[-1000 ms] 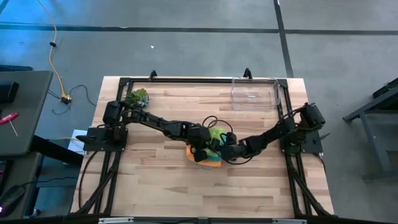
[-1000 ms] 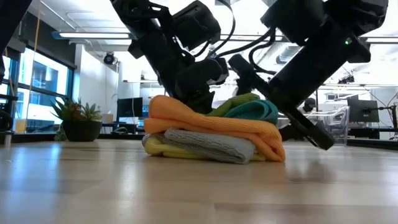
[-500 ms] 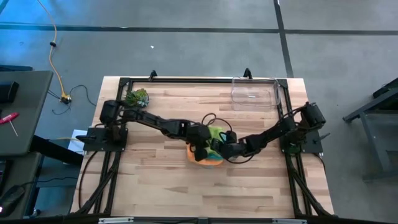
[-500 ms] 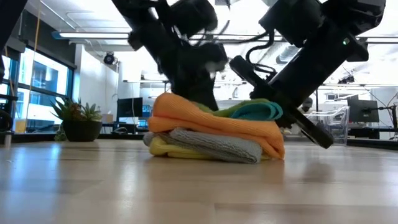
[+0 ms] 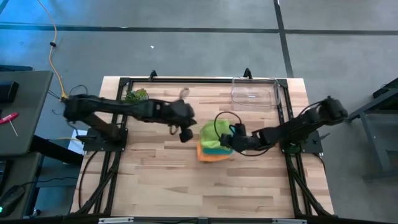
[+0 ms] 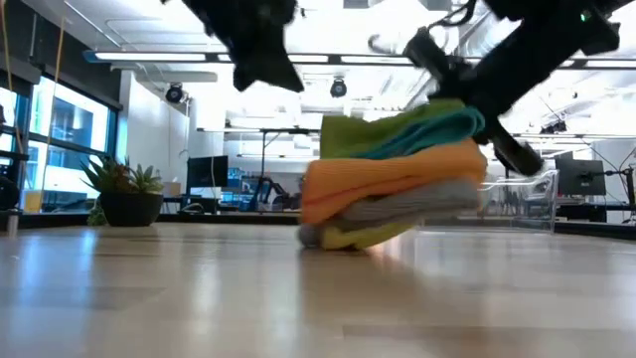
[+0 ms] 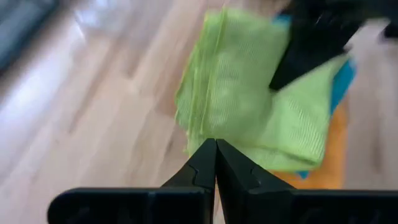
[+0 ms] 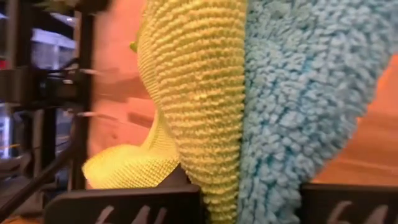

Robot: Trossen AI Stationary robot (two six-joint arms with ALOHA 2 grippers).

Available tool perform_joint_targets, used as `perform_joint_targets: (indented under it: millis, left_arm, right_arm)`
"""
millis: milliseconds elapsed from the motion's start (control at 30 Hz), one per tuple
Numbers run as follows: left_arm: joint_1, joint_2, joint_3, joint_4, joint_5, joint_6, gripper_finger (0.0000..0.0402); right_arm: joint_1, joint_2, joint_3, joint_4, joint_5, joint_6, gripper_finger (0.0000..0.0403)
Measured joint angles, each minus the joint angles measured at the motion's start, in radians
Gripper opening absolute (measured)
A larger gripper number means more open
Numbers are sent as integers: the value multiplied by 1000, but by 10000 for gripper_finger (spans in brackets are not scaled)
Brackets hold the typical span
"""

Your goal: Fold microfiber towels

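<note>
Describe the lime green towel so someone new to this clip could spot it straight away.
On the wooden table, find the towel stack right of centre, near the right gripper. The lime green towel is the top layer, with the teal towel just beneath it and the orange towel lower down; it is the only bright yellow-green one lying uppermost.

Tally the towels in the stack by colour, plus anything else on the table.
Lime green towel: 1
Teal towel: 1
Orange towel: 1
Grey towel: 1
Yellow towel: 1
Potted plant: 1
Clear bin: 1
Total: 7, of which 5 towels.
</note>
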State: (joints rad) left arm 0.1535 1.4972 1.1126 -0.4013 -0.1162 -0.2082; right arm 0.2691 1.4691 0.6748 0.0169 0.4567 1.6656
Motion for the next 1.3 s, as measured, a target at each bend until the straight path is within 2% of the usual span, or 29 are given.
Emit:
perform_joint_targets:
  millis: [133,300,400,500,633,800,1000,1167,1233,1300]
  left_arm:
    - [-5,-186,-133,131,-7,-17,1]
    - [-15,-405,-311,321,57,-65,1]
    - [-22,-505,-378,344,59,-97,1]
    - [-29,-569,-409,345,23,-118,1]
    - [-31,-594,-415,352,-20,-122,0]
    - [-29,-586,-414,374,-29,-122,0]
    - [-29,-569,-415,384,-29,-130,0]
    - [-29,-562,-414,423,-29,-142,0]
    - [-30,-562,-414,435,-27,-157,0]
    - [-30,-562,-414,432,-27,-159,0]
  right_arm:
    - [-20,-89,0,-7,8,-104,17]
    - [-58,-196,0,-26,9,-203,17]
    - [-94,-290,1,-47,6,-270,17]
    - [-157,-394,40,-153,-16,-368,17]
    - [-275,-515,109,-400,-71,-482,17]
    - [-485,-643,218,-644,-131,-652,17]
    - [-796,-681,379,-847,-242,-881,17]
    - [-1013,-638,365,-879,-394,-1018,17]
    - [-1083,-615,304,-825,-469,-1039,16]
    - [-1146,-591,235,-696,-553,-1059,16]
